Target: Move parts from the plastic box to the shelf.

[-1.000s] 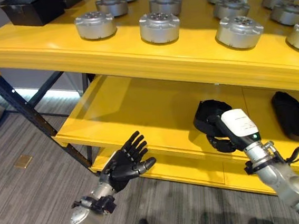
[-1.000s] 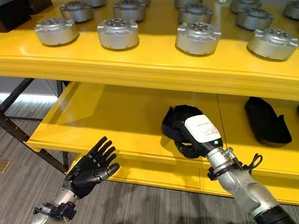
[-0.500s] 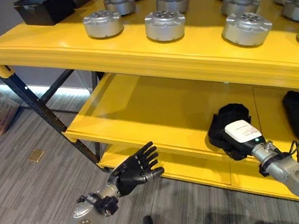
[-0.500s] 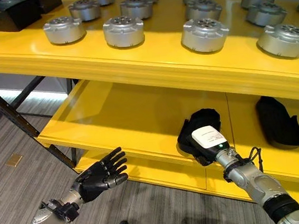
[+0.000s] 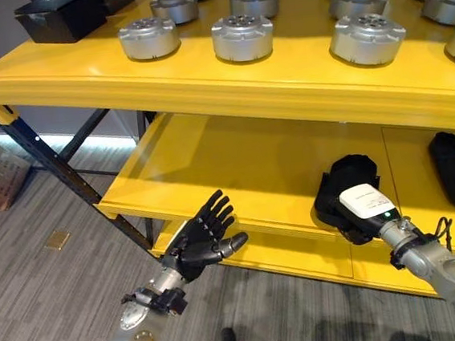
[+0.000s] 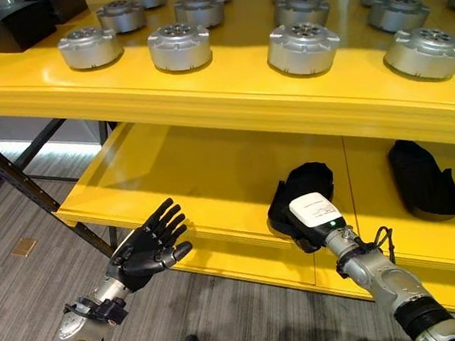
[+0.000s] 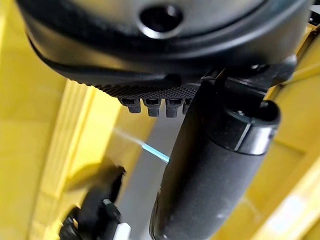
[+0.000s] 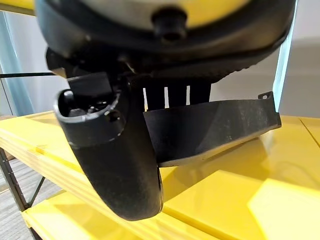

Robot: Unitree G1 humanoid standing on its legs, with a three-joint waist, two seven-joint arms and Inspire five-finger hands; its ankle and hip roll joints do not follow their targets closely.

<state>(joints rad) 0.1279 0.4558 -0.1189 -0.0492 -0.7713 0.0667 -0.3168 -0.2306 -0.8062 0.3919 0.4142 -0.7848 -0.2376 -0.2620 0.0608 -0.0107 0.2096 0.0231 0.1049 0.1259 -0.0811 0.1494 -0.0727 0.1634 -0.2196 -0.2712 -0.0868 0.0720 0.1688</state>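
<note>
Silver parts (image 5: 242, 37) line the yellow shelf's (image 5: 202, 76) top tier; left hand (image 5: 202, 241) spread before the lower tier's front edge.

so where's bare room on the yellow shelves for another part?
Middle shelf: bare from its left end up to the black part at the right hand. Top shelf: crowded with silver discs; only the front strip is free. Left hand is open, below the shelf edge.

Round metal parts (image 5: 242, 38) stand in rows on the top shelf (image 5: 203, 80), boxes (image 5: 59, 15) at its left end; black holders (image 6: 300, 192) lie on the lower shelf (image 6: 204, 181).
</note>
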